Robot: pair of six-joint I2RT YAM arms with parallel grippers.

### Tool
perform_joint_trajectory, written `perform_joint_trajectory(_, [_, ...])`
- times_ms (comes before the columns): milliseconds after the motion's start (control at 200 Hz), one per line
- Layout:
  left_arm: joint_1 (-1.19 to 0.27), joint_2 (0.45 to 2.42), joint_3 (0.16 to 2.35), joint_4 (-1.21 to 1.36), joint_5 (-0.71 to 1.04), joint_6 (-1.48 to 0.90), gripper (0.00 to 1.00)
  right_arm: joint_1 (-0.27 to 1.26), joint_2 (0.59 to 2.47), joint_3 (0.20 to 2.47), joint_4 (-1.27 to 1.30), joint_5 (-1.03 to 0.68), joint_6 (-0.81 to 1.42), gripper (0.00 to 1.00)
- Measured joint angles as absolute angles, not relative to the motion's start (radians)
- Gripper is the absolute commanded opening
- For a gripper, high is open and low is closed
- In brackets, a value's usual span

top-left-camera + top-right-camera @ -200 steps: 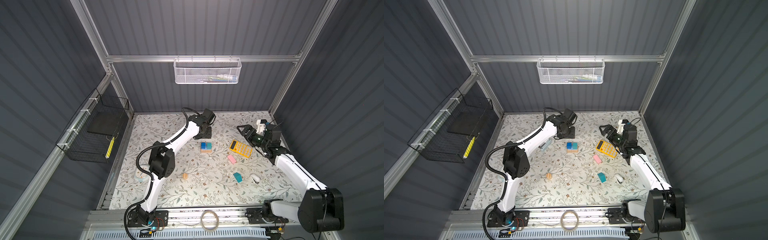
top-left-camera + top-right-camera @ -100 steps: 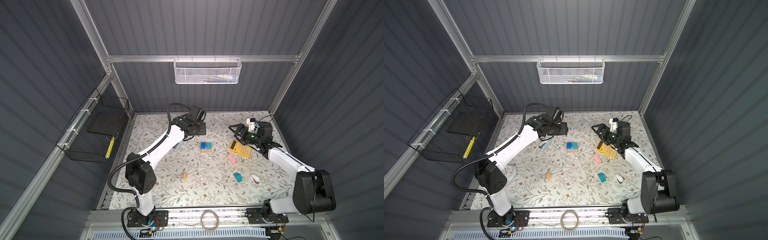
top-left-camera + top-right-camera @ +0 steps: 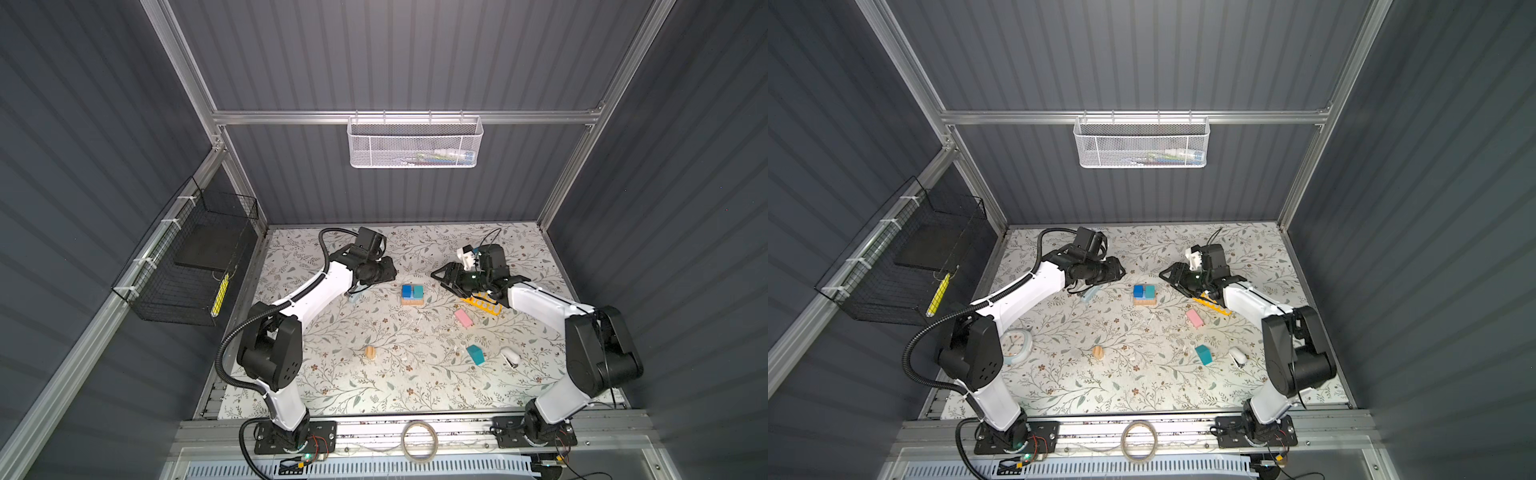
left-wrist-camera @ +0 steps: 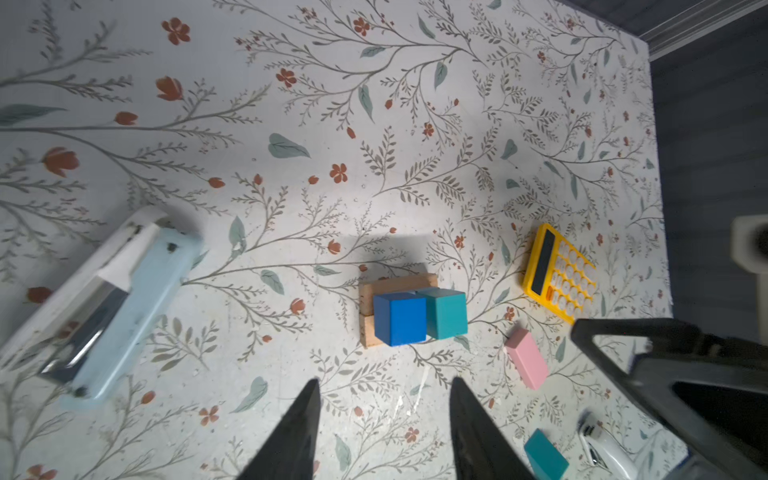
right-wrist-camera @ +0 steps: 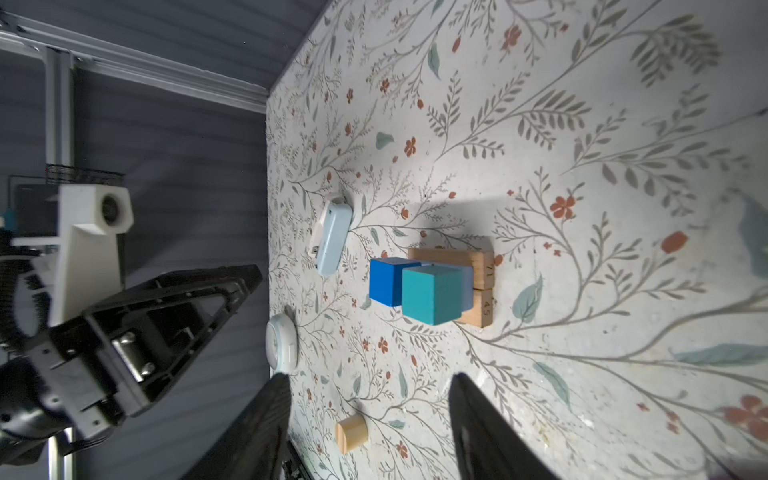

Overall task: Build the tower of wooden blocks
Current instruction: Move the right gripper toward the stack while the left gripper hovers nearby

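Quick status from my end, calling the back wall 12 o'clock: the wood block tower point(image 3: 412, 294) sits a bit toward 12 from the centre of the floral mat point(image 3: 374, 390) in both top views; so far it's two tan bars point(image 4: 395, 284) lying side by side on the mat, with a dark blue block point(image 4: 399, 318) and a teal block point(image 4: 445, 313) touching each other on top; the right wrist view also shows a light blue block point(image 5: 467, 286) tucked behind the teal one, though I can't tell how it's seated. The left gripper point(image 4: 384, 384) hangs at about 10 o'clock of the tower, jaws apart with nothing between them; the right gripper point(image 5: 370, 380) is at roughly 2 o'clock of it, fingers spread too and empty; neither touches the stack.

Loose pieces: pink block point(image 3: 463, 318) lying flat at 4 o'clock of the tower; teal piece point(image 3: 475, 354) further out, around 5; small tan cylinder point(image 3: 370, 352) at 7. Yellow calculator point(image 3: 484, 302) is at 3 o'clock, partly under the right arm; pale blue stapler point(image 4: 124, 303) at 9, just beside the left arm.
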State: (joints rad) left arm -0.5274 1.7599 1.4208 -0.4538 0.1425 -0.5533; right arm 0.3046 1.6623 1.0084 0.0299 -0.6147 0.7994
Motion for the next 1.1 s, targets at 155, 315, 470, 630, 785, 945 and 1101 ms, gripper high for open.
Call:
perform_joint_trajectory(155, [-0.527,1.765,1.378,-0.413,0.195,-0.559,0.46,0.323,1.729,1.047,-0.003,-0.601,0.786,0.59])
perform_joint_trajectory(315, [-0.527,1.796,1.371,-0.384,0.223,-0.561,0.45,0.333,1.772,1.065,-0.017,-0.595,0.781,0.59])
perform_joint_trajectory(470, [-0.527,1.840,1.367,-0.354,0.250,-0.561,0.43,0.340,1.808,1.086,-0.021,-0.594,0.778,0.56])
perform_joint_trajectory(630, [-0.526,1.877,1.367,-0.338,0.270,-0.561,0.41,0.345,1.822,1.107,-0.030,-0.587,0.775,0.52])
perform_joint_trajectory(785, [-0.526,1.902,1.368,-0.336,0.278,-0.561,0.41,0.358,1.829,1.137,-0.052,-0.569,0.762,0.52])
perform_joint_trajectory(945, [-0.526,1.916,1.370,-0.336,0.284,-0.561,0.40,0.369,1.855,1.168,-0.075,-0.551,0.753,0.55])
perform_joint_trajectory(1101, [-0.526,1.932,1.373,-0.335,0.290,-0.561,0.40,0.374,1.877,1.185,-0.105,-0.533,0.747,0.55])
